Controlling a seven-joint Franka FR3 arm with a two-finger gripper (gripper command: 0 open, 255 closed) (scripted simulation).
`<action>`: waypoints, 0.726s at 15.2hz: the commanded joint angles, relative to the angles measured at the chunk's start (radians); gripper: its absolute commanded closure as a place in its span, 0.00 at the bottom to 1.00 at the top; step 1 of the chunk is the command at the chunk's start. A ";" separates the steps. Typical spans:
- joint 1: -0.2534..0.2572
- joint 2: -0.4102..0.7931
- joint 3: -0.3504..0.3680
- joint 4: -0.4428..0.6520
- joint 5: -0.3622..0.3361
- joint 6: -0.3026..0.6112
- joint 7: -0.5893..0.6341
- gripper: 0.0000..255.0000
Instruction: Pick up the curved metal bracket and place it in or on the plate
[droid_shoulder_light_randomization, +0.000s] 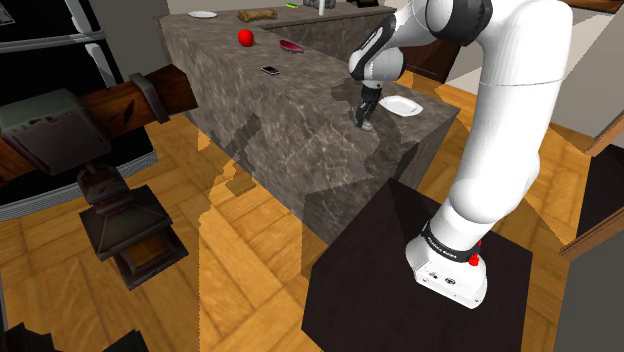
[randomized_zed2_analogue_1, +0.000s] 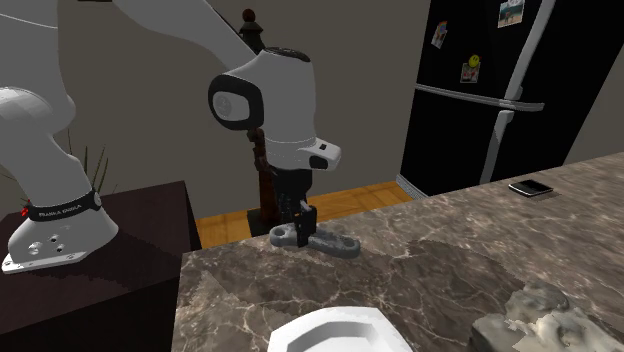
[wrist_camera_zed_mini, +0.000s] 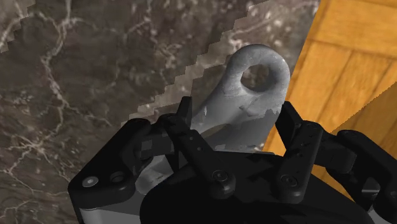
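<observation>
The grey curved metal bracket (randomized_zed2_analogue_1: 338, 243) lies flat on the dark marble counter (randomized_zed2_analogue_1: 450, 260), close to the counter's edge beside the stand. My black gripper (randomized_zed2_analogue_1: 300, 226) points straight down onto one end of it. In the wrist view the bracket (wrist_camera_zed_mini: 232, 105), with its round eyelet end, sits between the two fingers (wrist_camera_zed_mini: 291, 130), and neither presses against its sides yet. The bracket rests on the stone. A white plate (randomized_zed2_analogue_1: 340, 330) stands on the same counter a short way from the bracket; in the shoulder view the plate (droid_shoulder_light_randomization: 400, 106) is just right of the gripper (droid_shoulder_light_randomization: 363, 118).
A phone (droid_shoulder_light_randomization: 270, 70), a red apple (droid_shoulder_light_randomization: 245, 36) and a second white plate (droid_shoulder_light_randomization: 203, 14) lie farther along the counter. A lumpy grey object (randomized_zed2_analogue_1: 535, 315) sits near the plate. A black fridge (randomized_zed2_analogue_1: 500, 80) stands behind. Beyond the counter's edge is wooden floor (wrist_camera_zed_mini: 343, 57).
</observation>
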 joint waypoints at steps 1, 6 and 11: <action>0.000 0.000 0.000 0.000 0.000 0.000 0.000 1.00; 0.000 0.000 0.000 0.000 0.000 0.000 0.000 1.00; 0.014 -0.048 -0.018 0.011 -0.036 -0.053 0.024 1.00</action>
